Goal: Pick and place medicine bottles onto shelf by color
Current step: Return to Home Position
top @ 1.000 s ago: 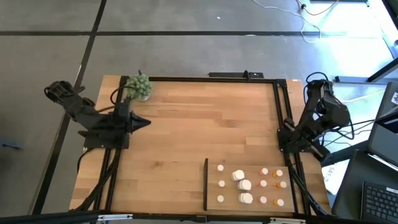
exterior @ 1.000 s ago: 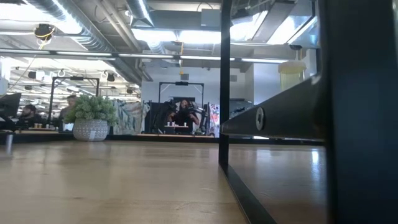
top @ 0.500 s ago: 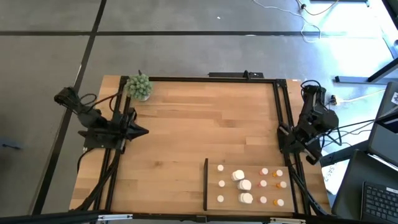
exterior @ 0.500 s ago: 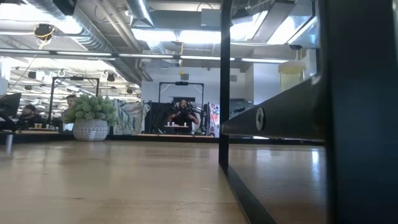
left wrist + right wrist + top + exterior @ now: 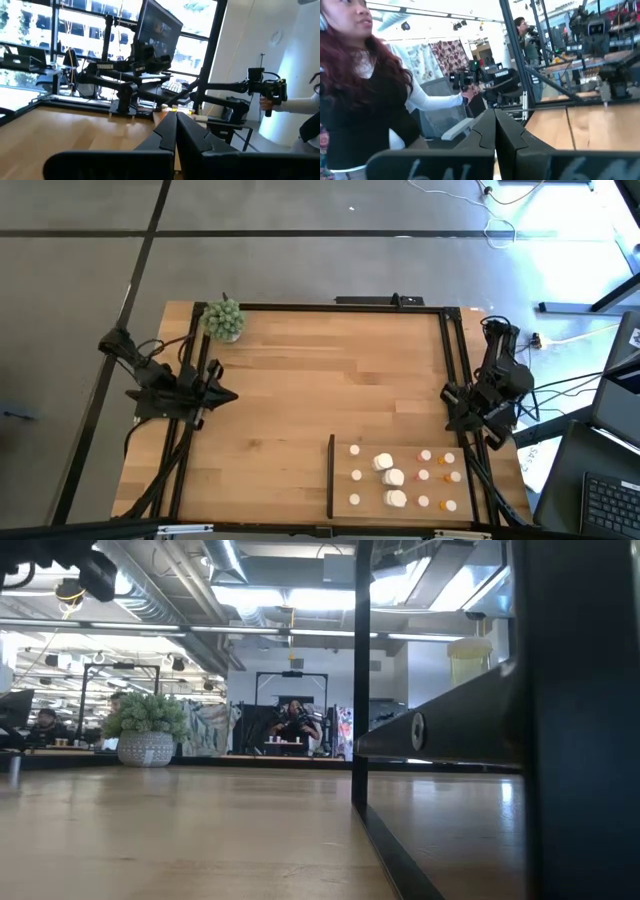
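Several small medicine bottles stand on the shelf (image 5: pixel 342 462), a pale wood panel at the table's near right with a black strip (image 5: pixel 331 475) on its left side. White bottles (image 5: pixel 356 475) form the left column, chunkier white ones (image 5: pixel 393 477) stand beside them, and orange ones (image 5: pixel 444 476) are on the right. My left gripper (image 5: pixel 232 396) is shut and holds nothing, high at the table's left edge, far from the shelf; its closed fingers show in the left wrist view (image 5: pixel 175 127). My right gripper (image 5: pixel 449 393) is shut and holds nothing at the right edge, beyond the shelf's far side (image 5: pixel 495 125).
A green plant ball in a pot (image 5: pixel 224 320) sits at the far left corner (image 5: pixel 146 730). Black frame rails (image 5: pixel 185 450) run along the table's left and right sides. A person (image 5: pixel 365 90) with a hand-held device stands beyond the table. A laptop (image 5: pixel 610 500) lies off the right edge.
Both arms have folded down toward their bases. My left gripper has sunk at the table's left edge, drawn back a little and tipped up toward level. My right gripper has sunk at the right edge, by less. Both have stayed shut. The bottles have not moved.
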Robot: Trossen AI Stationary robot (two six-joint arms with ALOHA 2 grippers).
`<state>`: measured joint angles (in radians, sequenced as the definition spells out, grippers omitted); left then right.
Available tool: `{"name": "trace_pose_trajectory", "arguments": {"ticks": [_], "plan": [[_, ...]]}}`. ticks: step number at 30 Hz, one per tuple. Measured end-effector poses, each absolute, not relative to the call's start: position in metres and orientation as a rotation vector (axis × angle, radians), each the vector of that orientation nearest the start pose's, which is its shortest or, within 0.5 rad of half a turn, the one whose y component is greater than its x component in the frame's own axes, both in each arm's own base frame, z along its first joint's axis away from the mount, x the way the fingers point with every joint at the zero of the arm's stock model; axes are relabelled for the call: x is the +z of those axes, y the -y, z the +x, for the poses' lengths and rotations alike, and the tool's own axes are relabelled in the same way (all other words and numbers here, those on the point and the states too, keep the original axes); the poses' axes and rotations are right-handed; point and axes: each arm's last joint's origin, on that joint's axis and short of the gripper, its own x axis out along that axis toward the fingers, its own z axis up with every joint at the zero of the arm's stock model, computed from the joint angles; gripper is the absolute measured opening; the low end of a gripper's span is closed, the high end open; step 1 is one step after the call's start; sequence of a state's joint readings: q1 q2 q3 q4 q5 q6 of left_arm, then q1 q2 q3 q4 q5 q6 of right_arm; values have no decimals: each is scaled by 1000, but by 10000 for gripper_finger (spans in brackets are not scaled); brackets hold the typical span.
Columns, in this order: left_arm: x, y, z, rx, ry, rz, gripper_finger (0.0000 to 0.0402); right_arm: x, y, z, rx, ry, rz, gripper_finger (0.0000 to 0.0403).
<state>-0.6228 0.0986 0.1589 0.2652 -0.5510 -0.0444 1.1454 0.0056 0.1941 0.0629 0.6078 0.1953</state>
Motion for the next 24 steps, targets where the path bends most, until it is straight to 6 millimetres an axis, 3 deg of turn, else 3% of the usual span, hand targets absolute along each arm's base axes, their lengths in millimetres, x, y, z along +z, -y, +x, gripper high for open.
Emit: {"name": "trace_pose_trajectory", "arguments": {"ticks": [10,24], "plan": [[198,39,80,-100,304,-208,2,226,-64,47,539,160,282,0],[198,41,80,-146,301,-171,3,219,-64,48,492,138,115,0]]}}
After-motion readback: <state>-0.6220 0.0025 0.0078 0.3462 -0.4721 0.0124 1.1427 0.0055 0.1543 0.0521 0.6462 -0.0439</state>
